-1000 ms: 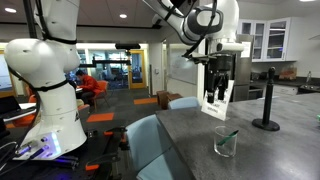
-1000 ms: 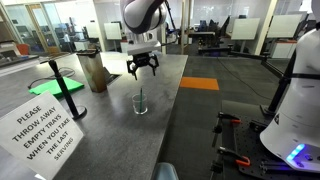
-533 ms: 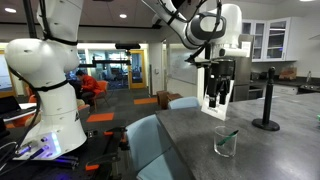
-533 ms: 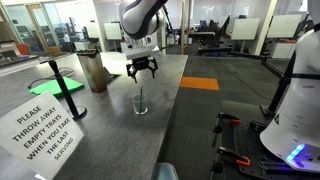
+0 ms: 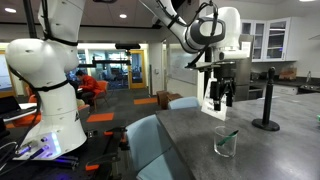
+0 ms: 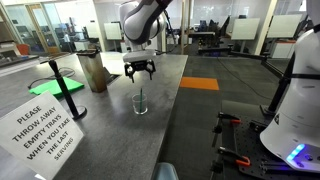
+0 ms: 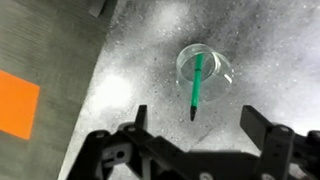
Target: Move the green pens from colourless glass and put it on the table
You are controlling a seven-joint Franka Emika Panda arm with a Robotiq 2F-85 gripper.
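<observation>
We see our gripper (image 6: pixel 139 74) hanging above the speckled grey table (image 7: pixel 110 60), jaws spread wide and holding nothing. One green pen (image 7: pixel 196 88) leans inside the colourless glass (image 7: pixel 222 72), which stands upright on that table. An orange floor patch (image 6: pixel 200 84) marks the open office floor beside it.

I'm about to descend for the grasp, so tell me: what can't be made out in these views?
Pen count: the wrist view shows one green pen in the colourless glass; both exterior views render it small but still confirm it.
The gripper, open: its body is cut off by the wrist view's bottom edge.
</observation>
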